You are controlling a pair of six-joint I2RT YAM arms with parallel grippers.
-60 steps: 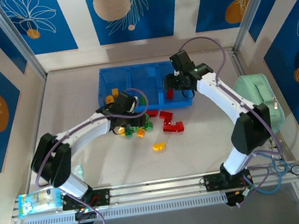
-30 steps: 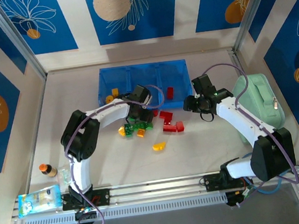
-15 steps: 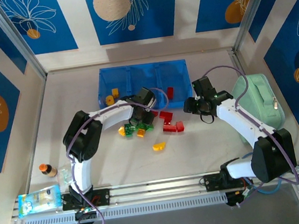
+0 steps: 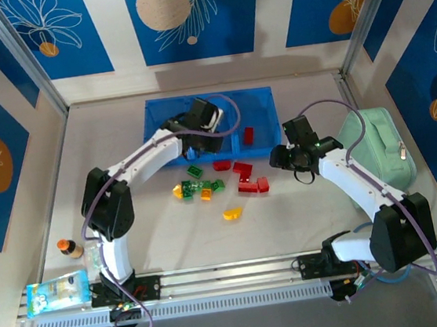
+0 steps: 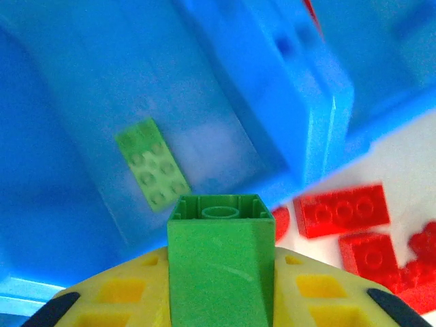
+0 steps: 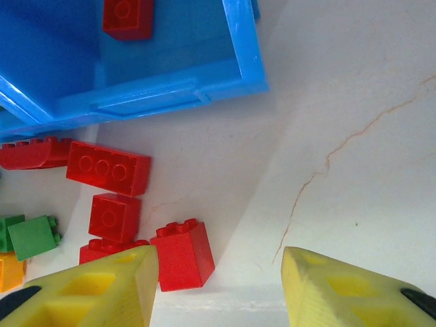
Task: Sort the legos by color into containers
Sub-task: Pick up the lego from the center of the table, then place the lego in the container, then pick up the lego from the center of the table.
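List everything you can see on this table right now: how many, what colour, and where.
Tray: one, translucent blue, three compartments, far side of the table.
Red legos: about five loose in front of the tray; one in the right compartment.
Green legos: about four loose by the red ones; one flat in the middle compartment; one held over the tray.
Yellow-orange legos: about three, loose on the table.
Case: one, mint green, right edge.
Bottle: one, small, orange-topped, near left.
Packet: one, blue-printed, near-left corner.
Left gripper: yellow fingers, shut on the held green lego.
Right gripper: yellow fingers, open, empty, beside the red legos.
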